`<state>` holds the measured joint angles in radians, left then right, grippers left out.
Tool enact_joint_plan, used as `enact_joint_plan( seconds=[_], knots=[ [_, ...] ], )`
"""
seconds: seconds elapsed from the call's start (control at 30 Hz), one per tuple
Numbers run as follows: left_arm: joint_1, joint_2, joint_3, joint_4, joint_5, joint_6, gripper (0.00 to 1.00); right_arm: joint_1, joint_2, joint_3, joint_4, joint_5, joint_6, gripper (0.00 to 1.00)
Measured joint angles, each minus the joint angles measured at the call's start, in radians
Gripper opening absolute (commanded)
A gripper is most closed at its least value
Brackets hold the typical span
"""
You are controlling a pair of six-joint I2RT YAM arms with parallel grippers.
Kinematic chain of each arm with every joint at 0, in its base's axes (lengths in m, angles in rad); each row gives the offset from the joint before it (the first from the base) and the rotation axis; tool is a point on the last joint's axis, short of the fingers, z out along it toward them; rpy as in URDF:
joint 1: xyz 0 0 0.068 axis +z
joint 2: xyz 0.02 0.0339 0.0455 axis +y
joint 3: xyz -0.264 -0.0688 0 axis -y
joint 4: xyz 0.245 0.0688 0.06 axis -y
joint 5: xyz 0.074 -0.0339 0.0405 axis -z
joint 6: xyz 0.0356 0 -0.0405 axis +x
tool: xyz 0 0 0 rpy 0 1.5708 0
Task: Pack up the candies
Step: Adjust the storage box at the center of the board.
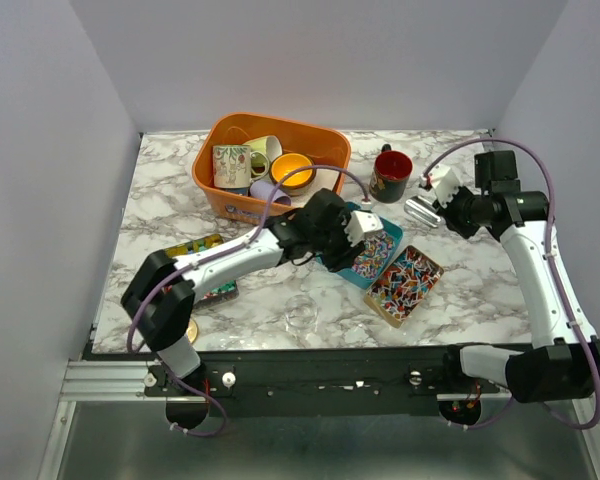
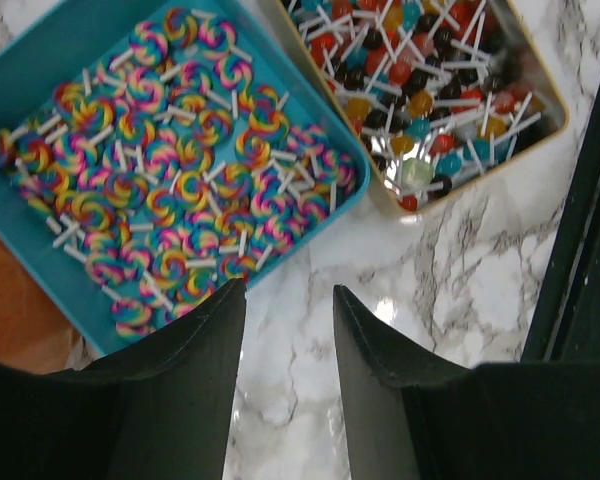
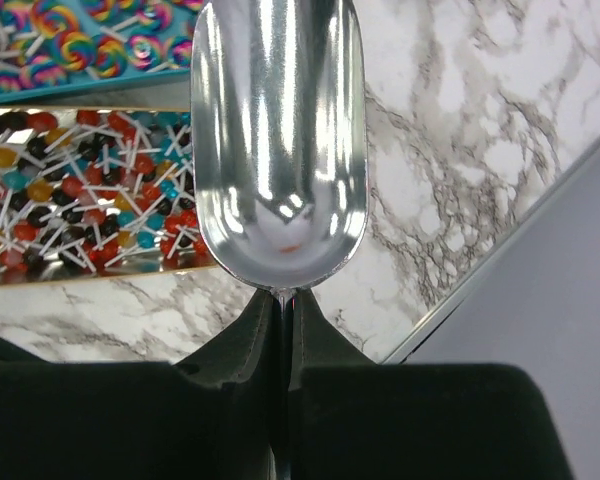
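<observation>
The candies lie in open trays. A teal tray (image 1: 377, 262) (image 2: 40, 255) holds rainbow swirl lollipops (image 2: 170, 170). A gold-rimmed tray (image 1: 405, 286) (image 2: 550, 125) beside it holds round red, blue, orange and dark lollipops (image 2: 420, 90) (image 3: 70, 200). My left gripper (image 1: 365, 232) (image 2: 288, 295) is open and empty, over bare marble just off the teal tray's near edge. My right gripper (image 1: 442, 190) (image 3: 283, 300) is shut on the handle of an empty shiny metal scoop (image 1: 423, 211) (image 3: 278, 140), held above the table behind the gold tray.
An orange bin (image 1: 325, 140) of cups stands at the back. A dark red mug (image 1: 391, 172) is near the scoop. A third candy tray (image 1: 205, 265) lies under the left arm. A clear object (image 1: 300, 312) and a gold disc (image 1: 192, 328) lie near the front edge.
</observation>
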<state>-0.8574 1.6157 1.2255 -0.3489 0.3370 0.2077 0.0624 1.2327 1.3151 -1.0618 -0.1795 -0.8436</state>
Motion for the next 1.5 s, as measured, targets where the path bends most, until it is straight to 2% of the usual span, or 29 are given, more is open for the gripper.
enact_joint_plan(
  seconds=[0.23, 0.47, 0.73, 0.93, 1.03, 1.07, 1.27, 1.5],
  knots=[
    [-0.077, 0.232, 0.191, 0.051, -0.049, -0.085, 0.5, -0.063, -0.047, -0.004, 0.077, 0.058, 0.146, 0.01],
    [-0.111, 0.416, 0.329, 0.07, -0.069, -0.164, 0.52, -0.123, -0.134, -0.006, 0.081, 0.09, 0.205, 0.01],
    [-0.15, 0.515, 0.429, 0.067, -0.11, -0.19, 0.52, -0.136, -0.206, -0.077, 0.076, 0.093, 0.219, 0.01],
    [-0.164, 0.534, 0.437, 0.067, -0.164, -0.193, 0.43, -0.138, -0.183, -0.08, 0.077, 0.088, 0.219, 0.01],
    [-0.166, 0.55, 0.437, 0.065, -0.184, -0.191, 0.35, -0.142, -0.169, -0.08, 0.077, 0.085, 0.219, 0.01],
    [-0.168, 0.558, 0.437, 0.064, -0.189, -0.194, 0.29, -0.143, -0.164, -0.08, 0.077, 0.085, 0.218, 0.01],
    [-0.174, 0.563, 0.444, 0.057, -0.195, -0.192, 0.14, -0.153, -0.152, -0.075, 0.078, 0.081, 0.215, 0.01],
    [-0.177, 0.578, 0.473, 0.035, -0.162, -0.105, 0.07, -0.169, -0.15, -0.056, 0.082, 0.082, 0.215, 0.01]
  ],
)
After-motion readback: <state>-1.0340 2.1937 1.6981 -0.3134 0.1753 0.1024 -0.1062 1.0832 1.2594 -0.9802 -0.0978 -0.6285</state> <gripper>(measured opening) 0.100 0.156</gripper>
